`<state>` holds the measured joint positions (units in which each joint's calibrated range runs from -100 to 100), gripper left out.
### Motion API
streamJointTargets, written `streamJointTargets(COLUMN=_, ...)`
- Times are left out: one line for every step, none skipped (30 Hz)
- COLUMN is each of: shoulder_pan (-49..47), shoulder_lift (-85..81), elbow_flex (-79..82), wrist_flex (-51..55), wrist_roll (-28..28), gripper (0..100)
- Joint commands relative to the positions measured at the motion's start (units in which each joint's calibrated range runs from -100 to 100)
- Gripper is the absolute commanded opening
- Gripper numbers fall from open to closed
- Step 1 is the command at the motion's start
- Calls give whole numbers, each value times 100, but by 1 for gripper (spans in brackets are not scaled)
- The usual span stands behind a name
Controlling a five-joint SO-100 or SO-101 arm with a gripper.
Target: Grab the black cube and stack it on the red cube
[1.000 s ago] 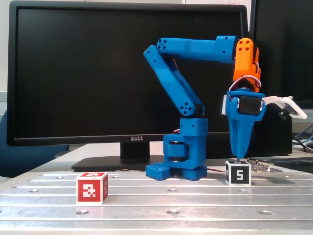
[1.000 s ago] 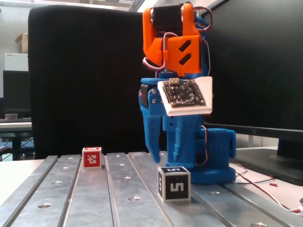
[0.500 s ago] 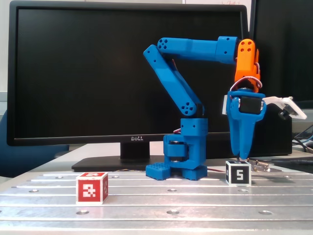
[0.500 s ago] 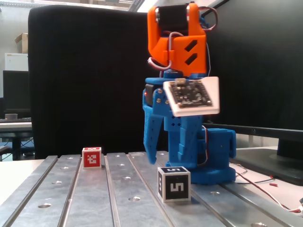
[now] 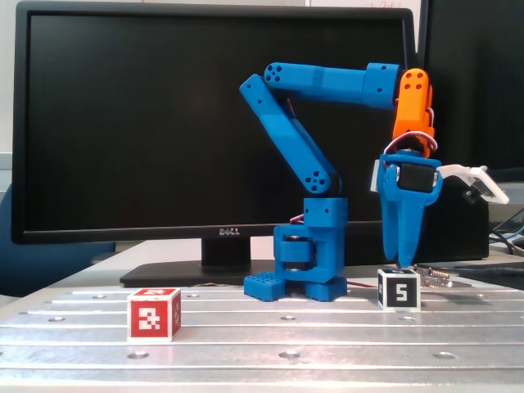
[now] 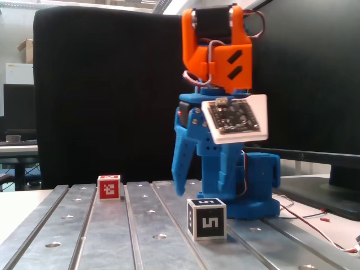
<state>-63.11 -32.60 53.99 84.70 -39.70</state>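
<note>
The black cube with a white 5 stands on the metal plate at the right; in the other fixed view it is in the foreground. The red cube with a white pixel pattern stands at the left, far from it, and also shows further back on the plate. My gripper points straight down, its tips just above the black cube's top. In a fixed view the gripper is open, with a gap between its blue fingers. It holds nothing.
The slotted aluminium plate has bolt holes. The arm's blue base stands behind the cubes. A black Dell monitor fills the back. Small metal parts and cables lie to the right of the black cube.
</note>
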Motion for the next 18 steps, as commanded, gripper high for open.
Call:
streamJointTargets(shoulder_pan=-71, shoulder_lift=-65, elbow_flex=-21, wrist_flex=93, wrist_roll=-44, gripper=27)
streamJointTargets(shoulder_pan=-79, shoulder_lift=-48, elbow_flex=-21, wrist_flex=93, wrist_roll=-44, gripper=27)
streamJointTargets(shoulder_pan=-79, shoulder_lift=-32, elbow_flex=-21, wrist_flex=93, wrist_roll=-44, gripper=27)
streamJointTargets(shoulder_pan=-79, shoulder_lift=-23, elbow_flex=-21, wrist_flex=102, wrist_roll=-44, gripper=27)
streamJointTargets(shoulder_pan=-79, shoulder_lift=-15, elbow_flex=-21, wrist_flex=102, wrist_roll=-44, gripper=27)
streamJointTargets(shoulder_pan=-79, shoulder_lift=-6, elbow_flex=-21, wrist_flex=93, wrist_roll=-44, gripper=27)
streamJointTargets(shoulder_pan=-79, shoulder_lift=-6, elbow_flex=-12, wrist_flex=68, wrist_roll=-44, gripper=27)
streamJointTargets(shoulder_pan=-64, shoulder_lift=-6, elbow_flex=15, wrist_flex=51, wrist_roll=-23, gripper=27)
streamJointTargets(shoulder_pan=-42, shoulder_lift=-6, elbow_flex=70, wrist_flex=8, wrist_roll=-12, gripper=27)
streamJointTargets(shoulder_pan=-34, shoulder_lift=-32, elbow_flex=115, wrist_flex=-35, wrist_roll=-12, gripper=27)
streamJointTargets(shoulder_pan=-27, shoulder_lift=-48, elbow_flex=133, wrist_flex=-61, wrist_roll=-12, gripper=27)
streamJointTargets(shoulder_pan=-20, shoulder_lift=-57, elbow_flex=133, wrist_flex=-61, wrist_roll=-12, gripper=27)
streamJointTargets(shoulder_pan=-12, shoulder_lift=-65, elbow_flex=133, wrist_flex=-61, wrist_roll=-7, gripper=27)
streamJointTargets(shoulder_pan=-12, shoulder_lift=-73, elbow_flex=133, wrist_flex=-61, wrist_roll=-2, gripper=27)
streamJointTargets(shoulder_pan=-12, shoulder_lift=-73, elbow_flex=115, wrist_flex=-61, wrist_roll=-2, gripper=27)
streamJointTargets(shoulder_pan=-27, shoulder_lift=-82, elbow_flex=97, wrist_flex=-61, wrist_roll=-2, gripper=27)
streamJointTargets(shoulder_pan=-34, shoulder_lift=-82, elbow_flex=70, wrist_flex=-61, wrist_roll=-2, gripper=27)
streamJointTargets(shoulder_pan=-42, shoulder_lift=-82, elbow_flex=51, wrist_flex=-61, wrist_roll=-2, gripper=27)
